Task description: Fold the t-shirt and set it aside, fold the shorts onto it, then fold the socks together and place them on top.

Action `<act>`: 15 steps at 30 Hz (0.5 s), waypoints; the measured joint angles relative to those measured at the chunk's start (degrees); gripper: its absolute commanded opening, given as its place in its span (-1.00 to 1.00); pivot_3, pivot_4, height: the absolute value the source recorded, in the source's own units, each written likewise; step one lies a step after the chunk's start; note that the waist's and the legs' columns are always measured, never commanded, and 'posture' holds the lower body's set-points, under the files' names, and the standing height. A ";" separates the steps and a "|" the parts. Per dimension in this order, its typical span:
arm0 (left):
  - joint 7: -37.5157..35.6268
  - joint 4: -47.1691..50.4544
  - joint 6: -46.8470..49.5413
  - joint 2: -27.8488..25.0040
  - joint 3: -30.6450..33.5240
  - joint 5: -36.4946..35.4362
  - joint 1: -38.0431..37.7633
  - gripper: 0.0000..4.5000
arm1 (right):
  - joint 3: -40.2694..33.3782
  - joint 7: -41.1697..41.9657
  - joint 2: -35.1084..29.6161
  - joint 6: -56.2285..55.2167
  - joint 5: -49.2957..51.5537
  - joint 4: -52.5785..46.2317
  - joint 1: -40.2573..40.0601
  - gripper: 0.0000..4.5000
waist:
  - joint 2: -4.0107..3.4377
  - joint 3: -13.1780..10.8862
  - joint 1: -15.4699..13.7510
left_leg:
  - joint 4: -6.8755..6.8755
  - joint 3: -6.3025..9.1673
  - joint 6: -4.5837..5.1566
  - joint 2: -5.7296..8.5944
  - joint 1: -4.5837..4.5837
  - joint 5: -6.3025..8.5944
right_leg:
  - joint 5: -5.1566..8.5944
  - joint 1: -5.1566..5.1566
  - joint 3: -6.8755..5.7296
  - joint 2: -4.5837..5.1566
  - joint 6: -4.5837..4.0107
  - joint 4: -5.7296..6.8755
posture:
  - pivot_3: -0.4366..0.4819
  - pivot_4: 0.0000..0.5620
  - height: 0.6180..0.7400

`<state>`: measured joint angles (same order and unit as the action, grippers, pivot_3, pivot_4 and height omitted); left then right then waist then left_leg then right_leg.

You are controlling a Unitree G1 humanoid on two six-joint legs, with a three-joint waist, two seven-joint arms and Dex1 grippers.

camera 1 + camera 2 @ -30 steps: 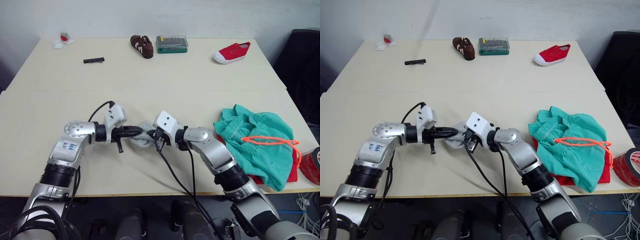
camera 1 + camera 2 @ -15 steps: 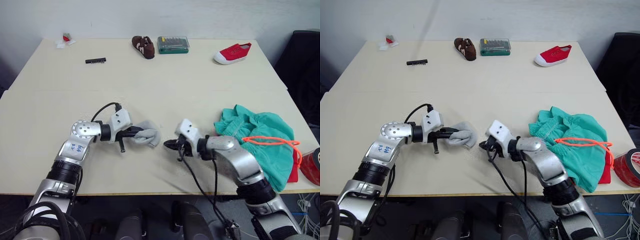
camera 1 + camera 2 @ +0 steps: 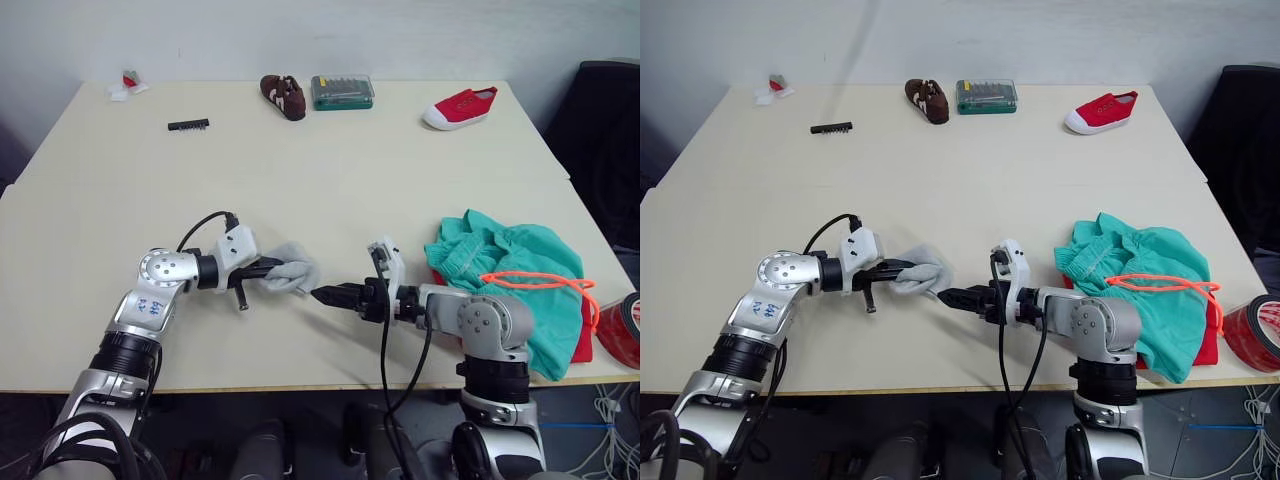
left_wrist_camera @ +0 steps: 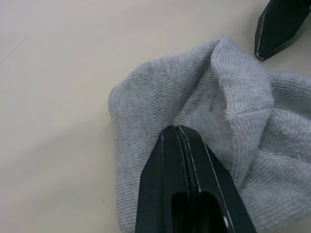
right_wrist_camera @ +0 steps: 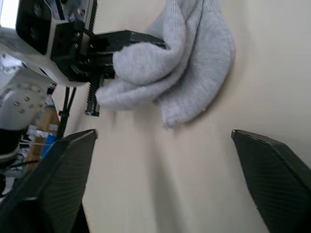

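The only writing in sight is a short blue handwritten mark on the silver casing of the left arm (image 3: pixel 146 307) (a few scrawled strokes, perhaps digits, too small to make out). Nothing can be read on the green case (image 3: pixel 342 91) at the far edge of the table, nor on the red sneaker (image 3: pixel 461 107) or the brown shoe (image 3: pixel 283 95) beside it.

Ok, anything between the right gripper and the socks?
Nothing: bare table separates the open right gripper from the grey socks, which the left gripper pinches, seen in the right wrist view.
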<state>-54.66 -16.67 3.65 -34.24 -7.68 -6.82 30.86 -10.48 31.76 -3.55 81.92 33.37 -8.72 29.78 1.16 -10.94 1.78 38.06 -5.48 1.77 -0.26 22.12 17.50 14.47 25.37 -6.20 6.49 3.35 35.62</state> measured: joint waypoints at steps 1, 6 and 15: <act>-0.03 -0.14 0.06 0.00 0.06 0.00 -0.01 -1.00 | -0.10 -0.93 0.76 0.17 0.01 1.51 1.10 0.98 | 0.02 0.04 0.05 | 0.00 -0.03 0.06 0.00 -0.04 0.03 | 0.00 0.00 0.04 0.00 0.00 -0.01 | -0.05 -0.47 1.00; -0.27 -0.33 1.11 0.02 0.15 0.09 0.22 -1.00 | -0.54 -3.93 4.48 -2.04 -0.06 8.54 5.22 0.98 | -0.01 0.19 0.17 | -0.01 -0.01 0.10 -0.03 -0.11 0.05 | 0.02 0.00 0.03 -0.02 -0.03 0.08 | -0.05 -0.47 1.00; 0.20 0.44 2.84 0.52 0.26 0.32 0.51 -1.00 | -2.98 -7.61 8.83 -6.87 0.99 18.28 10.06 0.98 | -0.01 0.22 0.16 | -0.01 -0.01 0.05 -0.04 -0.10 0.02 | 0.02 0.00 0.05 -0.01 -0.03 0.07 | -0.05 -0.47 1.00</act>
<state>-54.46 -16.23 6.49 -33.72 -7.42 -6.50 31.37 -13.46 24.16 5.29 75.05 34.37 9.56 39.84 1.14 -10.71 1.95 38.06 -5.49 1.82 -0.30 22.02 17.52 14.49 25.37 -6.15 6.48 3.32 35.70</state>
